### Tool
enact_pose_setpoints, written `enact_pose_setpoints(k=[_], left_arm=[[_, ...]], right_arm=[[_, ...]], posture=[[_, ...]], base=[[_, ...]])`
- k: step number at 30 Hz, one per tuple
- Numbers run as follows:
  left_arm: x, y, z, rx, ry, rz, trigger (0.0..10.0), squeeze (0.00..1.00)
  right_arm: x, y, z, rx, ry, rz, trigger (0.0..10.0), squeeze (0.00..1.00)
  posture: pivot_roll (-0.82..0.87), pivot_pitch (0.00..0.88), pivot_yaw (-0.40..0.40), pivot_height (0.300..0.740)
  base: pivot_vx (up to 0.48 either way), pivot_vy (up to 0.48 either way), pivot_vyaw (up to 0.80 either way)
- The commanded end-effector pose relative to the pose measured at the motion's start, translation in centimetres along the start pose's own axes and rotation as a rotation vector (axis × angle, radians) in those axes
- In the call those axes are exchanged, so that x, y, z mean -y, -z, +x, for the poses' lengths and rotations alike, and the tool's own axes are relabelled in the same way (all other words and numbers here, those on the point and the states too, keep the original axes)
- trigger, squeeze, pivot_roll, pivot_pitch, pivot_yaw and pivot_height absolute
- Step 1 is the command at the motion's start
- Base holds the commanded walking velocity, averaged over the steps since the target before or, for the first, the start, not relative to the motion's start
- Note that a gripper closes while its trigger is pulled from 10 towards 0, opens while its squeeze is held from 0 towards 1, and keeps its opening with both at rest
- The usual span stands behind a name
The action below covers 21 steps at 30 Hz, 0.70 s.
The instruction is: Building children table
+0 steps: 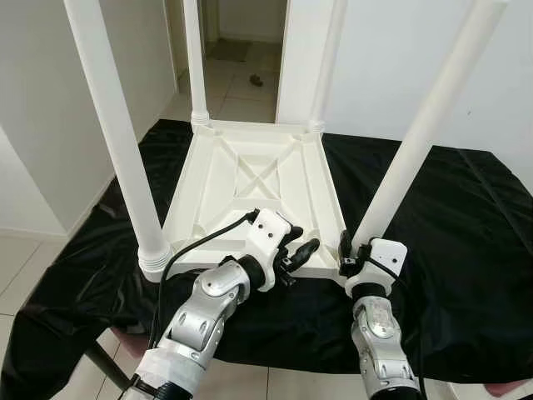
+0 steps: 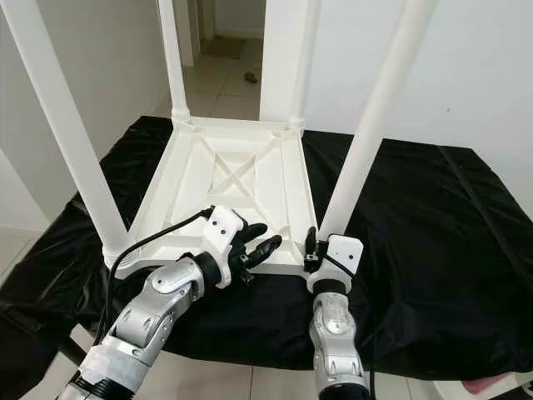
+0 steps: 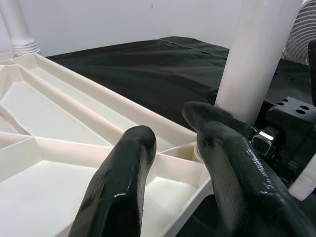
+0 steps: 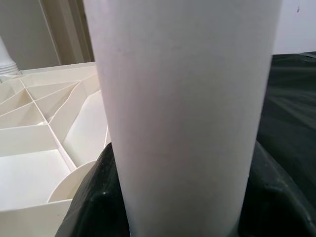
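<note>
Now | my right gripper [image 1: 348,250] clamped around the near-right white plastic tube leg [image 1: 420,137], seating it in its socket | left gripper [image 1: 298,252] beside it, fingers apart, hovering over the upturned white ribbed plastic tabletop [image 1: 250,179] | black cloth [image 1: 433,250] underneath.

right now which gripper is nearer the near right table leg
Right. The right gripper is at the base of the near right leg, fingers around it. The left gripper hovers over the upturned tabletop beside that leg, fingers apart.
</note>
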State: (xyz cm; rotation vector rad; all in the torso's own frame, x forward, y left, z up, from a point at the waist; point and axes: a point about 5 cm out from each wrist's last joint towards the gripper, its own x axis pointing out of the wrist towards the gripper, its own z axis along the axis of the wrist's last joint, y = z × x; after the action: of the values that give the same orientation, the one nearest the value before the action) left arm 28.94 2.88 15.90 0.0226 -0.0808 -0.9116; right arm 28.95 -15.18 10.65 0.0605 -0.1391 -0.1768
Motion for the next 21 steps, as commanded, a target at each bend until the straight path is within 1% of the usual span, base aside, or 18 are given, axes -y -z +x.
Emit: enact_pose_setpoints(k=[1, 2, 5, 6, 7, 9, 12, 13, 14, 16, 17, 18, 19, 20, 21], left_arm=[[-0.3, -0.1, 0.2, 0.003, -0.034, 0.011, 10.0, 0.0], [-0.4, -0.1, 0.2, 0.004, -0.038, 0.012, 10.0, 0.0], [-0.4, 0.2, 0.0, 0.004, -0.042, 0.012, 10.0, 0.0], [-0.4, 0.3, 0.0, 0.002, -0.045, 0.013, 10.0, 0.0], [-0.4, 0.4, -0.1, 0.001, -0.048, 0.015, 10.0, 0.0], [-0.4, 0.5, -0.2, 0.0, -0.05, 0.016, 10.0, 0.0], [-0.3, 0.7, -0.3, -0.002, -0.047, 0.022, 10.0, 0.0], [-0.2, 0.8, -0.3, -0.004, -0.044, 0.022, 10.0, 0.0], [-0.2, 0.8, -0.3, -0.004, -0.044, 0.022, 10.0, 0.0], [-0.1, 0.9, -0.3, -0.004, -0.04, 0.022, 10.0, 0.0], [-0.1, 0.9, -0.3, -0.004, -0.04, 0.022, 10.0, 0.0], [0.1, 0.9, -0.3, -0.005, -0.036, 0.023, 10.0, 0.0], [0.1, 0.9, -0.3, -0.005, -0.036, 0.023, 10.0, 0.0], [0.2, 1.0, -0.3, -0.005, -0.031, 0.021, 10.0, 0.0], [0.2, 1.0, -0.3, -0.005, -0.031, 0.021, 10.0, 0.0]], right_arm=[[0.1, 2.3, -1.0, -0.127, 0.017, 0.022, 0.0, 0.0], [-0.3, 2.1, -1.1, -0.129, 0.004, 0.016, 10.0, 0.0], [-0.9, 1.9, -1.2, -0.114, -0.026, 0.024, 10.0, 0.0], [-0.9, 1.8, -1.3, -0.106, -0.03, 0.028, 10.0, 0.43], [-0.8, 1.7, -1.2, -0.099, -0.033, 0.025, 10.0, 1.0], [-0.7, 1.6, -1.2, -0.094, -0.036, 0.024, 10.0, 1.0], [-0.4, 1.0, -0.8, -0.073, -0.084, 0.039, 10.0, 1.0], [-0.3, 0.9, -0.7, -0.072, -0.102, 0.06, 10.0, 1.0], [-0.3, 0.9, -0.7, -0.072, -0.102, 0.06, 10.0, 1.0], [-0.1, 0.5, -0.6, -0.053, -0.152, 0.056, 10.0, 1.0], [-0.1, 0.5, -0.6, -0.053, -0.152, 0.056, 10.0, 1.0], [0.1, 0.5, -0.6, -0.06, -0.207, 0.037, 10.0, 1.0], [0.1, 0.5, -0.6, -0.06, -0.207, 0.037, 10.0, 1.0], [0.2, 0.6, -0.7, -0.069, -0.266, 0.025, 10.0, 1.0], [0.2, 0.6, -0.7, -0.069, -0.266, 0.025, 10.0, 1.0]], posture=[[-0.01, 0.0, 0.006, 0.74], [-0.01, 0.0, 0.005, 0.74], [-0.01, 0.0, 0.0, 0.74], [-0.01, 0.0, -0.003, 0.74], [-0.01, 0.0, -0.006, 0.74], [-0.01, 0.0, -0.006, 0.74], [-0.01, 0.0, -0.011, 0.74], [-0.01, 0.0, -0.012, 0.74], [-0.01, 0.0, -0.012, 0.74], [-0.01, 0.0, -0.012, 0.74], [-0.01, 0.0, -0.012, 0.74], [-0.01, 0.0, -0.01, 0.74], [-0.01, 0.0, -0.01, 0.74], [-0.01, 0.0, -0.008, 0.74], [-0.01, 0.0, -0.008, 0.74]], base=[[0.0, 0.0, 0.0], [0.0, 0.0, 0.0], [0.0, 0.0, 0.0], [0.0, 0.0, 0.0], [0.0, 0.0, 0.0], [0.0, 0.0, 0.0], [0.0, 0.0, 0.0], [0.0, 0.0, 0.0], [0.0, 0.0, 0.0], [0.0, 0.0, 0.0], [0.0, 0.0, 0.0], [0.0, 0.0, 0.0], [0.0, 0.0, 0.0], [0.0, 0.0, 0.0], [0.0, 0.0, 0.0]])
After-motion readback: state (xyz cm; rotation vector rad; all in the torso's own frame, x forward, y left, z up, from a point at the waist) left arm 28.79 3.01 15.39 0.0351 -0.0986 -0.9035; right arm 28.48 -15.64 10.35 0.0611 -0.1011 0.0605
